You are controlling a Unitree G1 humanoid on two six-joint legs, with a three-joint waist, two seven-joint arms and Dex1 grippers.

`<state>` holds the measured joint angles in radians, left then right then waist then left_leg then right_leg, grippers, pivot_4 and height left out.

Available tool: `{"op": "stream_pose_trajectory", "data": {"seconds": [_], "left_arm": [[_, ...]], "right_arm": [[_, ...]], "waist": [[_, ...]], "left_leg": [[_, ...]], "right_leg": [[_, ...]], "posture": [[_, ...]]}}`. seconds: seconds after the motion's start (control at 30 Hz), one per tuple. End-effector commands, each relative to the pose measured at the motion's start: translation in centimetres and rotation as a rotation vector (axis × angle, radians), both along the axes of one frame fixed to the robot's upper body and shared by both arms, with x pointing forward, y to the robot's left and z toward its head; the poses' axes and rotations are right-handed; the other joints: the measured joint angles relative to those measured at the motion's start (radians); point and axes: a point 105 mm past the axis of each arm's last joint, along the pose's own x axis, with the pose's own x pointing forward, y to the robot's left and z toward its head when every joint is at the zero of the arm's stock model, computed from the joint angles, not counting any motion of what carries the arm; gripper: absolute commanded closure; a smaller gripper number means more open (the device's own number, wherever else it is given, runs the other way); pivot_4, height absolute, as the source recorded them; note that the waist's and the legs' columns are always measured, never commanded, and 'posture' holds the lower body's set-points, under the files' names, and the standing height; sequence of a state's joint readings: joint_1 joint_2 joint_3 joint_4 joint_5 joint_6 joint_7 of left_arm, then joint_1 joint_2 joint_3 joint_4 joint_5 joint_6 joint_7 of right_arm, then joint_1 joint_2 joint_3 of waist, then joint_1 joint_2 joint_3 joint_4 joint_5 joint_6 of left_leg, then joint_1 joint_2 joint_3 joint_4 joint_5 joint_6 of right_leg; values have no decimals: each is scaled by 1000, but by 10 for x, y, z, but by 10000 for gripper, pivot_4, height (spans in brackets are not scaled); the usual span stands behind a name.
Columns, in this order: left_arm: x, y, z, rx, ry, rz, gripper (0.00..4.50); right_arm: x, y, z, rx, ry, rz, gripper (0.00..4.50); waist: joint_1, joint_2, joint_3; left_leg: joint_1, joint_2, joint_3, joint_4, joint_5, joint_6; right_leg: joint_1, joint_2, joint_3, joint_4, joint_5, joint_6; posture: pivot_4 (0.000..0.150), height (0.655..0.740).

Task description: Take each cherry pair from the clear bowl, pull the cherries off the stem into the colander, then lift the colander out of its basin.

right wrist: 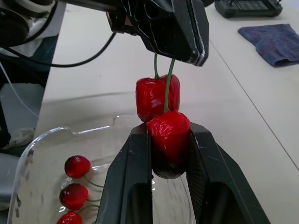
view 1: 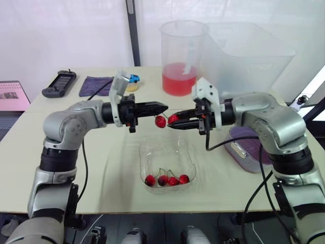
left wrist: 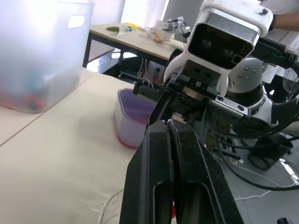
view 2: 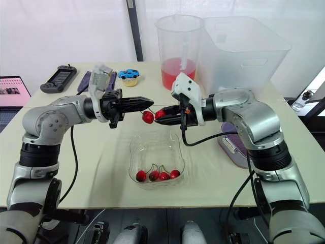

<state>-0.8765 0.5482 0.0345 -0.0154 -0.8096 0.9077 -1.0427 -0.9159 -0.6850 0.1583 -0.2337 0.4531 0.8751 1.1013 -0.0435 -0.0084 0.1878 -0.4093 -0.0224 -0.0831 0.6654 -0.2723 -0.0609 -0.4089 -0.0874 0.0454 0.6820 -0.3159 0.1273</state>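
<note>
While the left gripper (view 1: 161, 107) has its two black fingers pressed together on the green stem (right wrist: 167, 86) of a cherry pair (view 1: 166, 120), the right gripper (view 1: 172, 122) is clamped on the right-hand cherry (right wrist: 168, 140), one finger on each side of the fruit. The left-hand cherry (view 1: 160, 121) hangs free from the stem, just below the left fingertips and just beside the held one. The two grippers point at each other, tips nearly meeting, and the pair is in the air above the far rim of the clear bowl (view 1: 189, 158). Four more cherries (view 1: 166, 180) lie in a row at the near end of that bowl, their stems still on.

The purple colander (view 1: 251, 151) sits in its basin (view 1: 237, 157) on the table (view 1: 117, 168) to the robot's right, partly hidden behind the right forearm and well apart from the raised pair. At the far side stand a clear pitcher (view 1: 182, 40) of red liquid and a translucent bin (view 1: 249, 56). Farther left lie a blue toy car (view 1: 133, 79), a dark cloth (view 1: 95, 85) and a black handheld controller (view 1: 59, 83).
</note>
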Motion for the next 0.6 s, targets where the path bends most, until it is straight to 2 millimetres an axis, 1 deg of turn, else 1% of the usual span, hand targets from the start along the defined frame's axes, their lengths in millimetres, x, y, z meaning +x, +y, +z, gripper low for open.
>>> {"op": "stream_pose_trajectory", "data": {"seconds": [0.03, 0.1, 0.2, 0.3, 0.4, 0.5, 0.53, 0.6], "left_arm": [[-2, 2, 12, -21, -58, 3, 45000], [-1, 3, 13, -23, -62, 10, 45000], [4, 10, 15, -15, -75, 37, 45000], [7, 14, 19, -19, -84, 49, 45000], [8, 17, 23, -22, -95, 53, 45000], [9, 17, 22, -24, -96, 53, 45000], [9, 17, 22, -26, -96, 53, 45000], [9, 16, 20, -31, -96, 56, 45000]], "right_arm": [[1, -4, -1, -20, -19, -20, 38376], [3, -9, -3, -20, -7, -38, 38376], [5, -21, -20, -49, 44, -75, 38376], [8, -28, -25, -52, 58, -108, 38376], [10, -36, -23, -27, 70, -141, 38376], [5, -44, -15, -17, 72, -143, 38376], [5, -47, -11, -14, 70, -148, 38376], [6, -63, 3, -17, 39, -194, 38376]], "waist": [[-1, 0, 0], [-1, 0, 0], [0, 0, 0], [0, -1, 0], [0, -1, 0], [0, -1, 0], [0, -1, 0], [2, -1, 0]], "left_leg": [[0, 0, 0, 0, 0, 0], [0, 0, 0, 0, 0, 0], [0, 0, 0, 0, 0, 0], [0, 0, 0, 0, 0, 1], [0, 0, 0, 0, 0, 1], [0, 0, 0, 0, 0, 1], [0, 0, 0, 0, 0, 1], [0, 0, 0, 0, -1, 1]], "right_leg": [[0, 0, 0, 0, 0, 0], [0, 0, 0, 0, 0, 0], [0, 0, 0, 0, 0, 0], [0, 0, 0, 0, 0, 0], [0, 0, 0, 0, 0, 0], [0, 0, 0, 0, 0, 0], [0, 0, 0, 0, 0, 0], [0, 0, 0, 0, 0, 0]], "posture": [[1500, 7337], [1500, 7337], [1500, 7337], [1500, 7337], [1500, 7337], [1500, 7337], [1500, 7337], [1500, 7337]]}}
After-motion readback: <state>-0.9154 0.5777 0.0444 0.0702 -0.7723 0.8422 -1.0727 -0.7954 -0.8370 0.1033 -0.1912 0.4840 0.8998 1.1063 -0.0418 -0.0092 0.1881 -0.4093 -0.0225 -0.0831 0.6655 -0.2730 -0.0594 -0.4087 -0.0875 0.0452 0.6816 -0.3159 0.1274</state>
